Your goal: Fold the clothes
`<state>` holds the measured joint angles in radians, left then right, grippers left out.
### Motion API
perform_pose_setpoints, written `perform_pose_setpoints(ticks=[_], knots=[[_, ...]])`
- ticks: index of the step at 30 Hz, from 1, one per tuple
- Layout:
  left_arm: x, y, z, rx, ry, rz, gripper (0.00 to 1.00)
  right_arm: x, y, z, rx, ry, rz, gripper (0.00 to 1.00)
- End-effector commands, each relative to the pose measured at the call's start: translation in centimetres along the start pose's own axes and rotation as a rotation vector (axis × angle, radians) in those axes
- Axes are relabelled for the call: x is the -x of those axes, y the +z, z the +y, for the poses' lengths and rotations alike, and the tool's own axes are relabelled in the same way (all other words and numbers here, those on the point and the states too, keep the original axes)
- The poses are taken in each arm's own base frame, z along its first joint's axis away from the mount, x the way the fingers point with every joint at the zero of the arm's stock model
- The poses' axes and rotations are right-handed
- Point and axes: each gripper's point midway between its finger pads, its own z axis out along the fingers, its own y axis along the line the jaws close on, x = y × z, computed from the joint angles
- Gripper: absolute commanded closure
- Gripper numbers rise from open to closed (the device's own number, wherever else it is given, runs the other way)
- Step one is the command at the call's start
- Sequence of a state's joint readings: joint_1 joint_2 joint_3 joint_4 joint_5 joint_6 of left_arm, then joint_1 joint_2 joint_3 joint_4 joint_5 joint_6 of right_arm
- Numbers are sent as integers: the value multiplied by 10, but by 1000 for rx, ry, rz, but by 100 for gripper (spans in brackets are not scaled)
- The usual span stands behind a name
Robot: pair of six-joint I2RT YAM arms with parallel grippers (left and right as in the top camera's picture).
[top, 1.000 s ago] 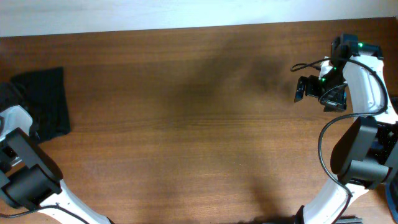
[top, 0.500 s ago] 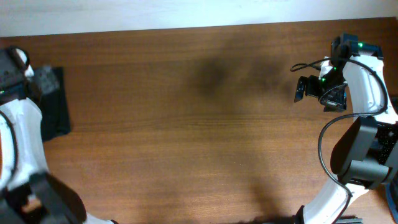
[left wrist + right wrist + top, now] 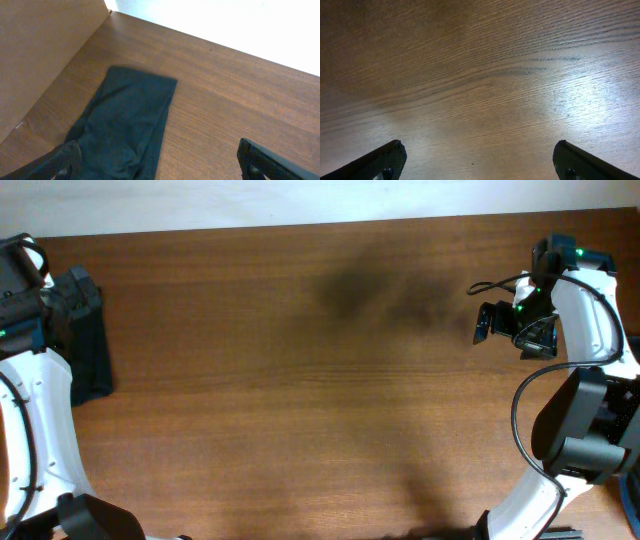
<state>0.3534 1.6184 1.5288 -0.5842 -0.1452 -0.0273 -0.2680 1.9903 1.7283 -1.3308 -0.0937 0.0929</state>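
The clothes [image 3: 92, 358] lie as a folded black bundle at the table's far left edge, partly hidden under my left arm in the overhead view. In the left wrist view the clothes [image 3: 131, 117] form a long narrow dark rectangle lying flat on the wood. My left gripper [image 3: 76, 296] hovers above their far end, open, with its fingers [image 3: 64, 159] wide apart and nothing between them. My right gripper [image 3: 484, 322] is at the far right, open over bare wood. The right wrist view shows the right gripper [image 3: 477, 154] empty.
A brown panel [image 3: 40, 50] stands along the table's left side next to the clothes. A white wall [image 3: 300, 200] runs behind the table's back edge. The right arm takes up the right edge.
My left gripper has opened and let go of the clothes, and the left arm has swung from the near left up toward the back left. The right arm has not moved.
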Motion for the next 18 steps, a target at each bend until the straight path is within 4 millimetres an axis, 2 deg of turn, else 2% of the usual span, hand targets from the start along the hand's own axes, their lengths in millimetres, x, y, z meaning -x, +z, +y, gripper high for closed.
perform_pose_setpoints(ticks=[1,18], knots=[[-3,2,-3,-12,-10,10,1,3,-15,-1,-8,-9,-48,1],[-3,2,-3,-12,-10,10,1,3,-11,-1,-9,-8,-36,1]])
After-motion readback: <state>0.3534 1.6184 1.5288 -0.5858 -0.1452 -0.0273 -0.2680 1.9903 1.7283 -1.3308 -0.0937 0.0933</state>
